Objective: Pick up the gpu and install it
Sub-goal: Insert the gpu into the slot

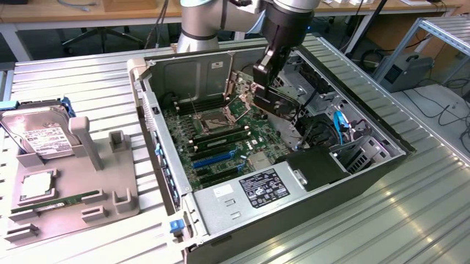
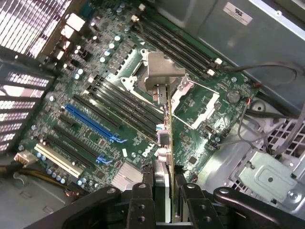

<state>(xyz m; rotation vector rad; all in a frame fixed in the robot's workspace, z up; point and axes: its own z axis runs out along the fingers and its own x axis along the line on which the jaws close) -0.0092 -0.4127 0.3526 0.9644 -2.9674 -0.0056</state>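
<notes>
- The jaws were clamped on the gpu (image 1: pixel 283 103), a thin dark card with a silvery metal bracket. It hung inside the open grey steel computer case (image 1: pixel 191 71), above the green motherboard (image 1: pixel 257 146).
- In the exterior view it sat between one and two o'clock from the long blue slot (image 1: pixel 213 159), well apart.
- Its long axis ran ten to four o'clock, with the bracket end seemingly leading boardward.
- Lowered so, the bracket could strike the square processor socket (image 1: pixel 219 120), because the card was off-slot.

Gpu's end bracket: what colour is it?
Silvery grey, on the gpu held by the claw; best in the wrist view.
</notes>
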